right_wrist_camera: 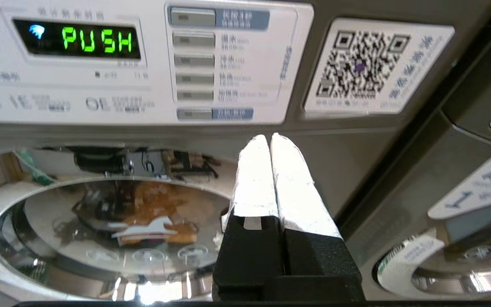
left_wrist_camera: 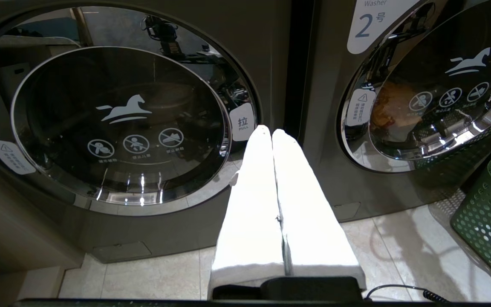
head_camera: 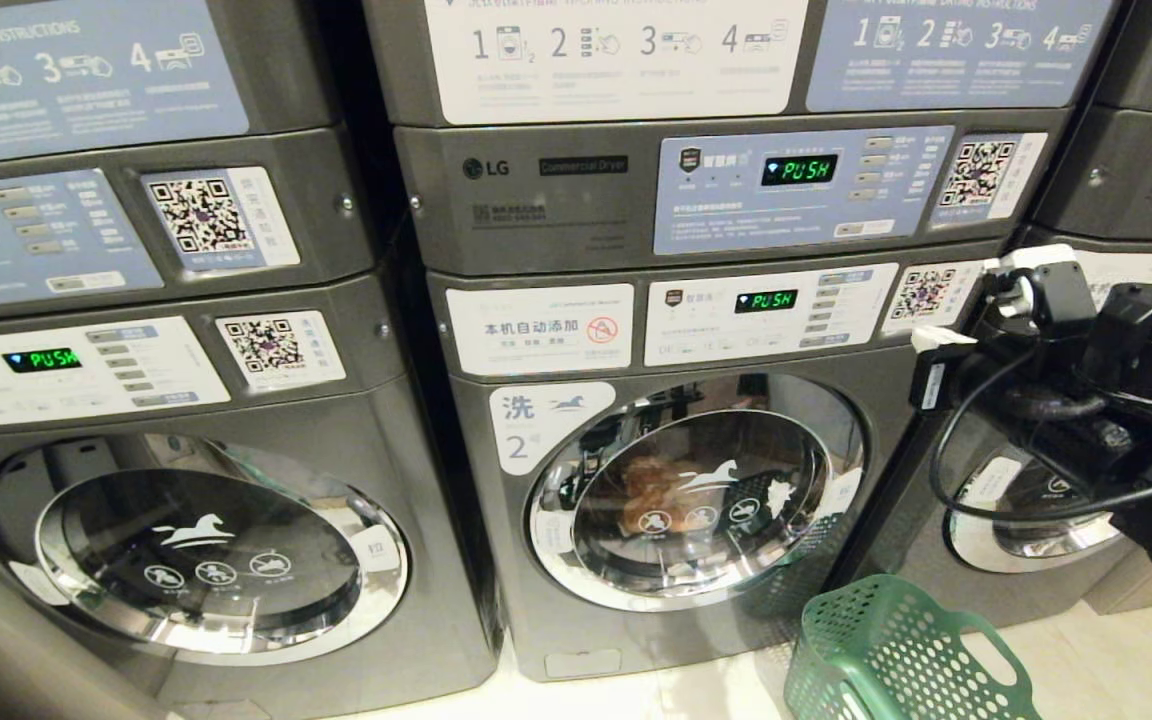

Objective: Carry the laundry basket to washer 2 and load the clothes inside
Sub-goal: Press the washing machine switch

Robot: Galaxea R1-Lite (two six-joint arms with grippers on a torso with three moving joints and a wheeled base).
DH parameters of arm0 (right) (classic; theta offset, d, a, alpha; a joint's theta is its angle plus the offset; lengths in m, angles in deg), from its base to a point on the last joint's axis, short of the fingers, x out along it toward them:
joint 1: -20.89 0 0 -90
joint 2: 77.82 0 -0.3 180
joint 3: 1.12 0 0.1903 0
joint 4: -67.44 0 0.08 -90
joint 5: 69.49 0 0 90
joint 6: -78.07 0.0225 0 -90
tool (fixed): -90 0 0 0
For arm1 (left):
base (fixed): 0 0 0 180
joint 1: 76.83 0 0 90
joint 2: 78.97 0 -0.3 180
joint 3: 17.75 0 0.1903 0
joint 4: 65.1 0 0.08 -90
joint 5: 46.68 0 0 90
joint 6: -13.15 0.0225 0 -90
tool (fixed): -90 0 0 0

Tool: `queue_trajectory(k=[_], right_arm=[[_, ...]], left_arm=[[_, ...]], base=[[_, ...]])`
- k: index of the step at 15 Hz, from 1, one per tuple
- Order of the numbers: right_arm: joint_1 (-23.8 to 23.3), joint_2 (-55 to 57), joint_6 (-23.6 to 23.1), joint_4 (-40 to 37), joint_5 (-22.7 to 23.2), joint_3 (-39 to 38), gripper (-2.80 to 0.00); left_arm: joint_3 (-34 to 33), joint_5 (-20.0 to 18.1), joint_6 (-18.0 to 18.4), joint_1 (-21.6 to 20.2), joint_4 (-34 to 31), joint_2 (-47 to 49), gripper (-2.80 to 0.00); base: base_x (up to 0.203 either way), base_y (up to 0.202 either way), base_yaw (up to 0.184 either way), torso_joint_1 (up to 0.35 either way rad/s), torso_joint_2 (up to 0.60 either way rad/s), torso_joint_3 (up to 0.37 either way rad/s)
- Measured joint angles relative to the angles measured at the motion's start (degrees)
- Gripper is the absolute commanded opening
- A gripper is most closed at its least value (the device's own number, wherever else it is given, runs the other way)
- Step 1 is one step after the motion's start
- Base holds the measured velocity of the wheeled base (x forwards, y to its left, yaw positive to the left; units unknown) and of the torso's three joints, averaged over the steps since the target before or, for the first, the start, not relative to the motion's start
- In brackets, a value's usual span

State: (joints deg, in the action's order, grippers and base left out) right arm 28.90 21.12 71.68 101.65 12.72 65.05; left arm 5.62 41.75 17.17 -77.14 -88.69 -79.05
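Two hands closed empty, left hand, right hand, one laundry basket.

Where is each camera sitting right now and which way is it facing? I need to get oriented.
Head view: from the robot's head, looking forward and down at washer 2, door closed; the laundry basket is on the floor; the right arm shows at the right edge.
Left wrist view: low, behind the shut left hand, facing the gap between the neighbouring washer and washer 2.
Right wrist view: higher, behind the shut right hand, facing washer 2's control panel.
All three share washer 2's door, with orange cloth behind the glass.
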Motion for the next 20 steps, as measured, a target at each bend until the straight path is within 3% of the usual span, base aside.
queue_trajectory(k=[6, 13, 20], right_arm=[[-1.54, 7.49, -0.13, 5.55, 1.44, 6.32, -2.80], [-4.07, 13.13, 0.20, 6.56, 4.09, 11.70, -2.80], [-4.35, 14.09, 1.89, 6.60, 14.93, 11.72, -2.80]], left_arm=[[0.00, 0.00, 0.00, -0.02, 0.00, 0.00, -2.80], [0.00, 0.00, -0.01, 0.00, -0.02, 0.00, -2.80], [0.00, 0.01, 0.00, -0.02, 0.00, 0.00, -2.80]], base=[[0.000, 0.000, 0.000, 0.000, 0.00, 0.000], [0.000, 0.000, 0.000, 0.000, 0.00, 0.000], [0.000, 0.000, 0.000, 0.000, 0.00, 0.000]])
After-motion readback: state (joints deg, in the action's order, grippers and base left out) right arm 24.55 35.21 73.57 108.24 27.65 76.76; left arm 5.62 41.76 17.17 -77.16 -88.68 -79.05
